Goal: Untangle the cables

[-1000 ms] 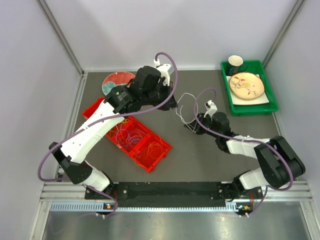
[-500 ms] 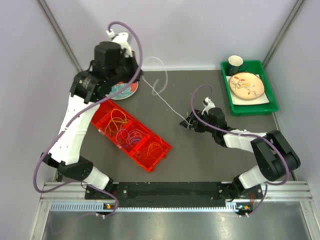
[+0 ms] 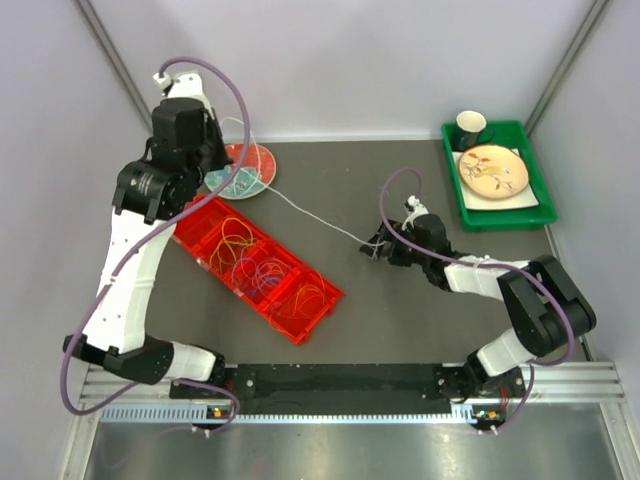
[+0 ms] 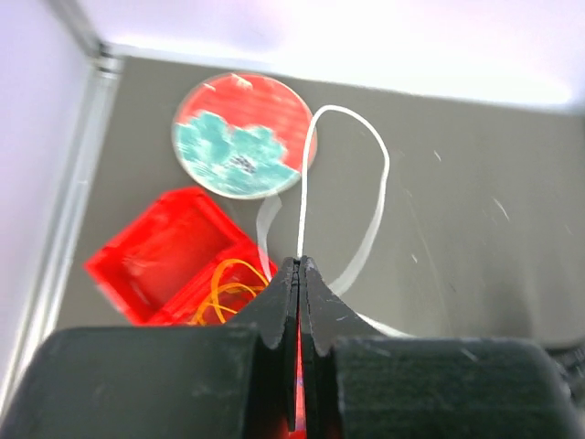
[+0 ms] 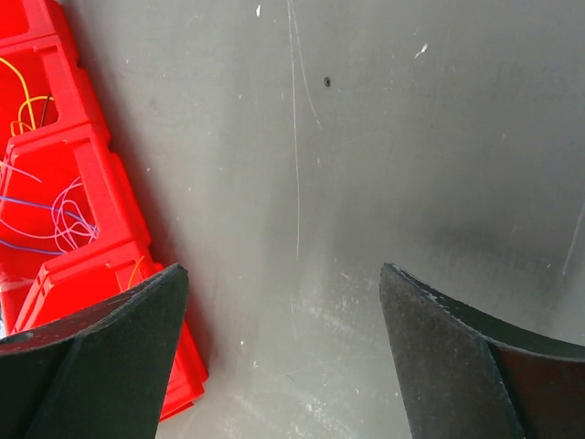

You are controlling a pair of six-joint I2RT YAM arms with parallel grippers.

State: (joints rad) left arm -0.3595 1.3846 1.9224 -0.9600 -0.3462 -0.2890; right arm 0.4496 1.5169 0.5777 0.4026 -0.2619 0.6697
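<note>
The left gripper (image 4: 299, 267), clamped on a white cable (image 4: 373, 169), hangs above the table's (image 3: 400, 320) far left corner, over a red-and-teal plate (image 4: 239, 135). The cable runs across the bare middle of the table to just beside the right gripper (image 5: 281, 274), whose fingers stand apart, holding nothing. The other cables (image 3: 262, 270) lie in a red bin (image 3: 322, 305) toward the left edge.
</note>
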